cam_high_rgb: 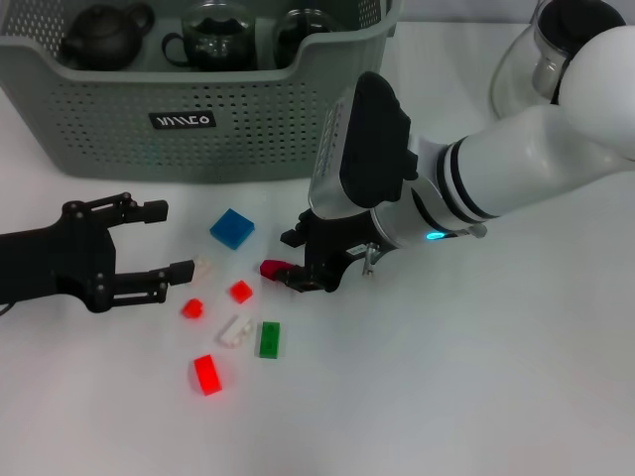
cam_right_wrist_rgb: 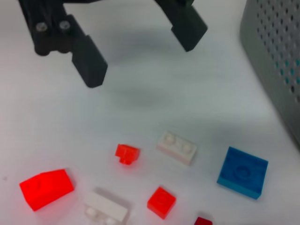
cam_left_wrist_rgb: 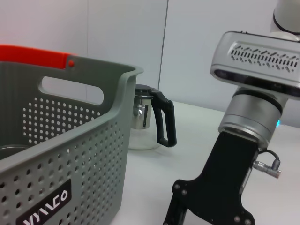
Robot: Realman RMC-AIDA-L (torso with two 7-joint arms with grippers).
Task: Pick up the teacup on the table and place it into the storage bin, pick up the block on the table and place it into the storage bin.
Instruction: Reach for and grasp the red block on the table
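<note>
Blocks lie scattered on the white table [cam_high_rgb: 476,397] in front of the storage bin [cam_high_rgb: 198,119], nearest the robot a bright red block [cam_high_rgb: 206,374], then a green block [cam_high_rgb: 269,339] and a white block [cam_high_rgb: 233,331], and closer to the bin a small red square block [cam_high_rgb: 240,292] and a blue block [cam_high_rgb: 232,228]. Among them the right hand [cam_high_rgb: 296,270] is down at table level with its fingers closing around a dark red block [cam_high_rgb: 272,268], which appears to be the one being picked. The left hand [cam_high_rgb: 157,240] hovers beside the scatter with its fingers spread wide and nothing between them.

Judging by the layout, the cup step looks done: dark glass teacups [cam_high_rgb: 210,45] and a dark teapot [cam_high_rgb: 104,35] sit inside the bin, and no cup is left on the table before it. The block step seems only begun, since the piece being gripped has yet to reach the bin.

The right wrist view shows stud detail on the blocks and the left hand's spread fingers [cam_right_wrist_rgb: 89,63] from the far side. The left wrist view shows the glass pitcher [cam_left_wrist_rgb: 147,124] with its black handle beyond the bin's corner.
</note>
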